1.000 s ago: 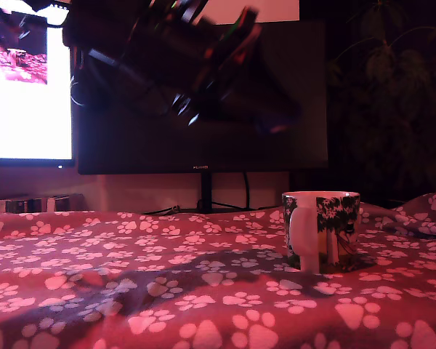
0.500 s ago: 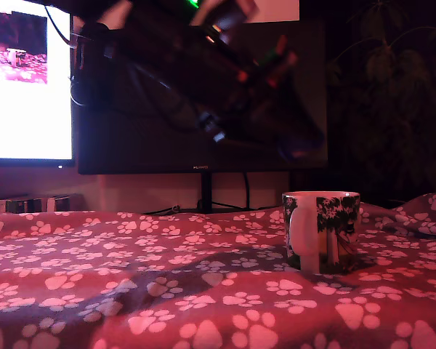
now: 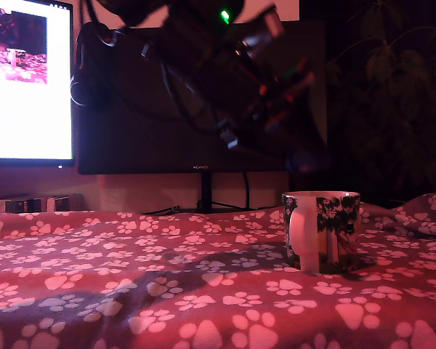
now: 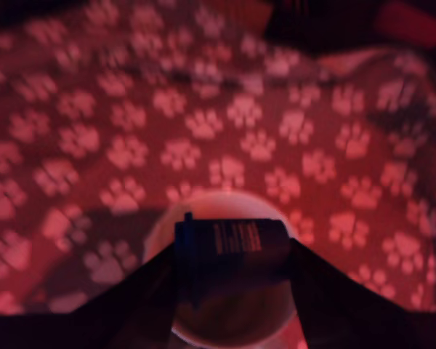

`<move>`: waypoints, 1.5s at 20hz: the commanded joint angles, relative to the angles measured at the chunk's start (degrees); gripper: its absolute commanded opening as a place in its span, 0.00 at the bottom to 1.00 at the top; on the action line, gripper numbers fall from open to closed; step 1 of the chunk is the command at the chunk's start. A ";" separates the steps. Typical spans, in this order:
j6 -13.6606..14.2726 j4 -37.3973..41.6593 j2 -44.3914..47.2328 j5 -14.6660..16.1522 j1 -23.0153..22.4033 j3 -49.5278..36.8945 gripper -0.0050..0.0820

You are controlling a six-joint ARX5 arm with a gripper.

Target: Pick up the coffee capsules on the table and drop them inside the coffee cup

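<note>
Dark capsule, judged light and rigid, is gripped sidewise in the hand above the mug.

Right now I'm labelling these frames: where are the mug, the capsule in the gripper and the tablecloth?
coffee cup [image 3: 339,218], exterior view, printed side wall.
dark capsule [image 4: 232,251], wrist view, its side, between the jaws.
red cloth [image 3: 131,291], exterior view, bare paw-print patch.
</note>
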 commanded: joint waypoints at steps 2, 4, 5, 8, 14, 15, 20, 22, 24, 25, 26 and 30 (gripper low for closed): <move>1.09 -1.01 2.80 0.00 -1.07 1.29 0.36; 1.09 -1.25 3.21 -0.68 -1.36 1.33 0.36; 1.09 -1.40 3.21 -1.25 -1.49 1.33 0.36; 1.09 -1.86 3.21 -1.68 -1.51 1.31 0.36; 0.96 -1.95 3.21 -1.90 -1.51 1.33 0.37; 0.87 -2.05 3.21 -1.92 -1.51 1.33 0.38; 0.42 -2.25 3.21 -2.10 -1.49 1.31 0.54; 0.42 -2.16 3.21 -2.10 -1.49 1.33 0.56; 0.42 -2.16 3.21 -2.10 -1.46 1.33 0.63; 0.42 -2.23 3.21 -2.14 -1.46 1.33 0.66; 0.39 -2.34 3.21 -2.38 -1.46 1.33 0.69; 0.46 -2.97 3.21 -3.02 -1.46 1.33 0.70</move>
